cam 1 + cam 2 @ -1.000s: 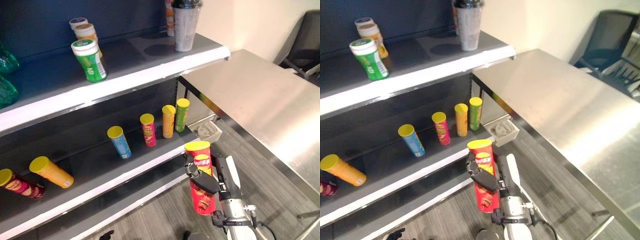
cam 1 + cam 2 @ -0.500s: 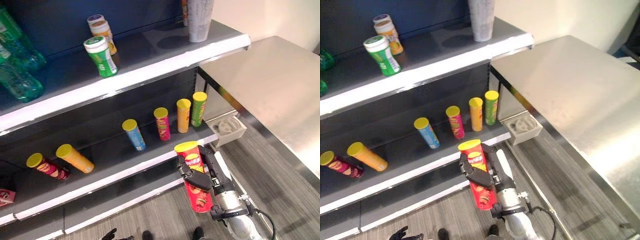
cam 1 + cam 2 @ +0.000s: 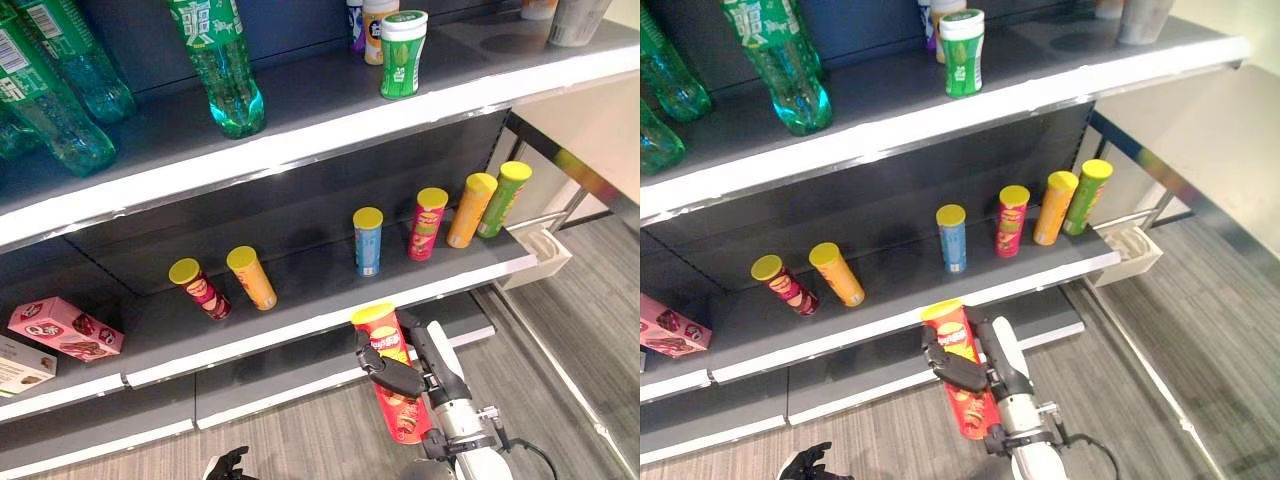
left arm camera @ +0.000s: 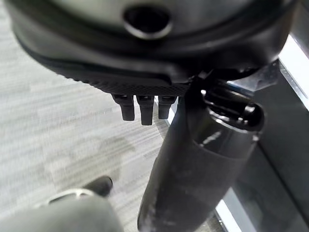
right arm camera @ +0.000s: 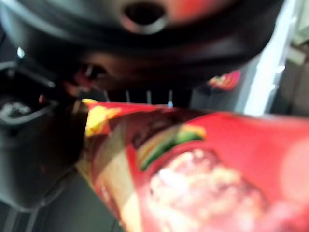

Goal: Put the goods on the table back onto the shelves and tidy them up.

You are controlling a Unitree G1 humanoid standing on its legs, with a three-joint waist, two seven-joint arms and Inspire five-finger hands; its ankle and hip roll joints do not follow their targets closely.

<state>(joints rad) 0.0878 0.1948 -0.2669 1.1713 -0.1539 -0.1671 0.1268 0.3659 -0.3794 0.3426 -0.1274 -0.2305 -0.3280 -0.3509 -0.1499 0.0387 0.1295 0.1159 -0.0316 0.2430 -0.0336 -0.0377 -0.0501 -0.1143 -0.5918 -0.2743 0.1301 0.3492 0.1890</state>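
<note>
Right hand [image 3: 400,372] wrapped round tall red crisp tube w/ yellow lid [image 3: 392,372], held upright, long axis near vertical, just in front of and below grey middle shelf edge [image 3: 330,322]. Shelf lies up & ahead. Left hand [image 4: 140,104] idle, fingers relaxed.

Little wording can be made out with any certainty. The red can [image 3: 398,385] carries a round logo and a picture on its side. Far above and left of the red can, the green bottle [image 3: 222,60] bears large white characters on its label. Beside that, further left from the red can, another bottle [image 3: 45,70] has a white panel of fine print. The pink box [image 3: 65,330], well left of the red can, shows small lettering.
</note>
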